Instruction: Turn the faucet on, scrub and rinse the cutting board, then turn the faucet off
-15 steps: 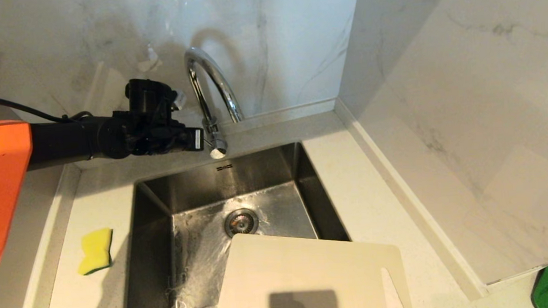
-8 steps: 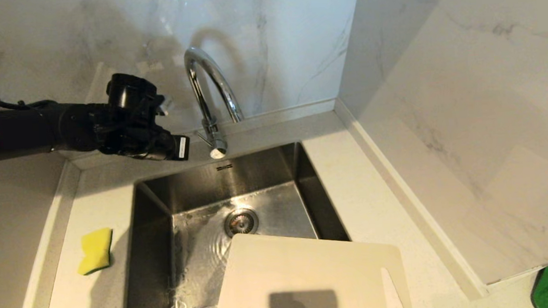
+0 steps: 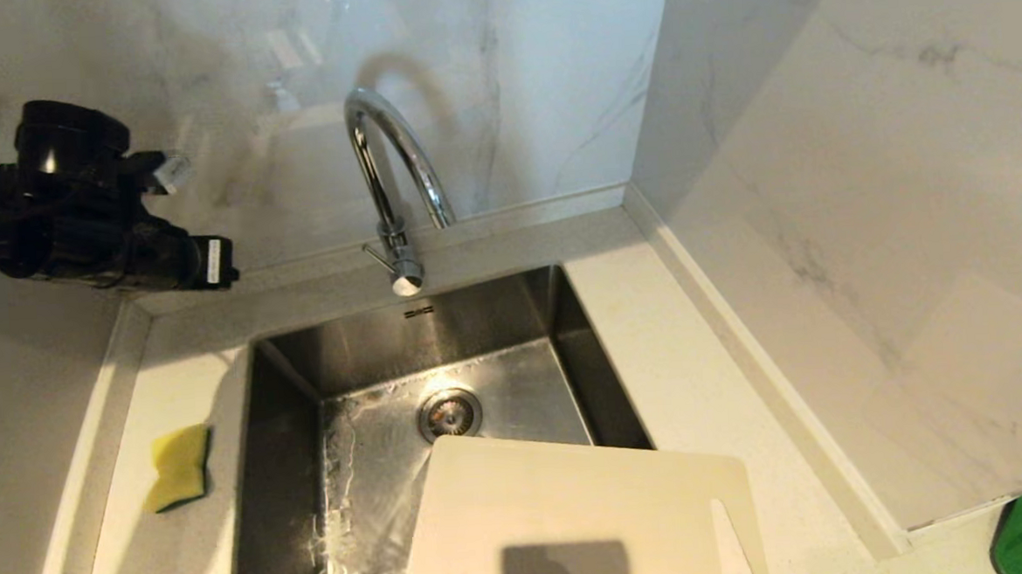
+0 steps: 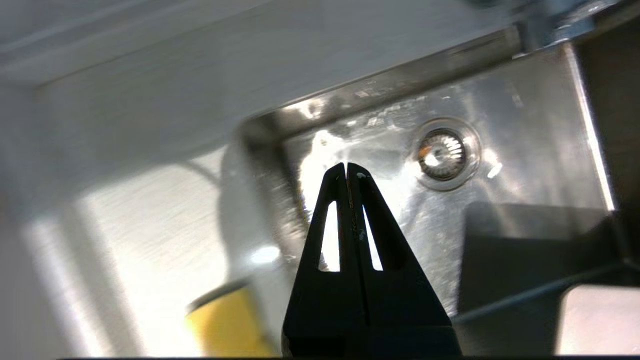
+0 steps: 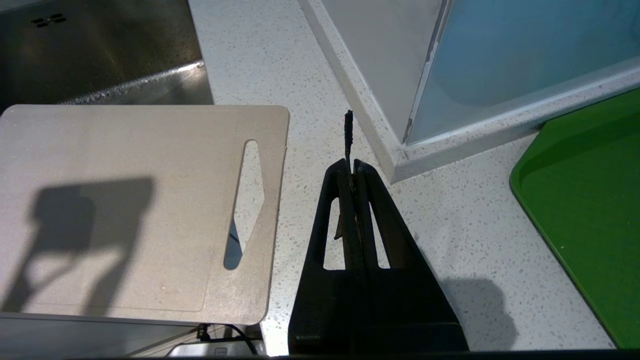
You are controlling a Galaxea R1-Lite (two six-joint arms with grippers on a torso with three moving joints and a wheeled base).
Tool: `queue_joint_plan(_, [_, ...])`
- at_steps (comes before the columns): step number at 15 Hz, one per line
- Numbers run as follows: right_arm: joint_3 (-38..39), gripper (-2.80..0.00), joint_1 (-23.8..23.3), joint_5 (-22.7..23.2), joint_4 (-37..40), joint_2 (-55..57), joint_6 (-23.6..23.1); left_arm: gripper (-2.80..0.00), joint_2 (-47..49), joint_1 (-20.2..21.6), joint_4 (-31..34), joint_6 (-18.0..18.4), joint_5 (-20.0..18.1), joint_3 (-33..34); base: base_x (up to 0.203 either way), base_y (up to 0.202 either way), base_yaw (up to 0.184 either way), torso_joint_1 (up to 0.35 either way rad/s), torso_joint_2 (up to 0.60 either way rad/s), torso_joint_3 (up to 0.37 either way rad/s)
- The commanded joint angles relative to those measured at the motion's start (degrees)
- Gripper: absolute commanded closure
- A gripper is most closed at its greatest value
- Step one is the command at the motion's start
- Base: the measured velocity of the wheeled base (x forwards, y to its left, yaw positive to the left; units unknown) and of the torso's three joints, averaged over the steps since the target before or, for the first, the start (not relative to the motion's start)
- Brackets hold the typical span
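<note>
The left gripper (image 3: 212, 263) hangs above the counter's back left corner with its fingers pressed flat together and nothing between them; the left wrist view confirms the closed tips (image 4: 346, 172) over the sink's near-left wall. To its right, well apart across open air, stands the faucet (image 3: 387, 167), its small lever (image 3: 375, 253) jutting toward the gripper at the base of the spout. Water appears to sheet across the sink (image 3: 288, 369) floor around the drain (image 3: 449, 413), though no clear stream from the spout can be made out, so the tap looks to be off. Below the gripper and toward the robot, the sponge (image 3: 177, 468) lies on the counter just beside the sink's left rim. Further right and nearer the robot, the cutting board (image 3: 566, 511) lies partly over the sink's front right corner and partly on the counter. Judgement: the faucet step looks settled and the scrub and rinse are over; the next move calls for the left arm to withdraw out of view, leaving the sponge where it lies. Room is ample above the sponge; the left wall and the sink rim bound it closely on either side. The right gripper (image 5: 352, 167) is parked beside the board's slot handle (image 5: 245, 200), closed on a thin dark strip (image 5: 348, 130) protruding from its tips.
</note>
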Motion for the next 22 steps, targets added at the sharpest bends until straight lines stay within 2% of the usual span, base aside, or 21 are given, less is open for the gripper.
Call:
queue_joint_plan(1, [0.1,0.00,0.0,0.0,0.0,0.0,0.0,0.00,-5.3,5.6,0.1,1.2,-1.9,3.6,0.000,0.000,0.000,0.000,0.00,0.000])
queue_joint_plan(3, [0.1,0.00,0.0,0.0,0.0,0.0,0.0,0.00,-7.3,8.8,0.0,2.6,-3.2,6.5,0.000,0.000,0.000,0.000,0.00,0.000])
queue_joint_plan(4, [0.1,0.00,0.0,0.0,0.0,0.0,0.0,0.00,-7.7,8.9,0.0,2.7,-3.4,6.8,0.000,0.000,0.000,0.000,0.00,0.000])
queue_joint_plan(7, [0.1,0.00,0.0,0.0,0.0,0.0,0.0,0.00,-10.9,8.5,-0.4,2.7,-4.2,9.6,0.000,0.000,0.000,0.000,0.00,0.000])
queue_joint_plan(10, [0.1,0.00,0.0,0.0,0.0,0.0,0.0,0.00,-18.0,5.9,-0.5,2.5,-4.2,16.4,0.000,0.000,0.000,0.000,0.00,0.000])
queue_joint_plan(18, [0.1,0.00,0.0,0.0,0.0,0.0,0.0,0.00,-49.0,5.6,-0.1,2.3,-3.7,41.2,0.000,0.000,0.000,0.000,0.00,0.000])
queue_joint_plan(22, [0.1,0.00,0.0,0.0,0.0,0.0,0.0,0.00,-61.9,5.5,2.7,2.1,-3.5,50.4,0.000,0.000,0.000,0.000,0.00,0.000])
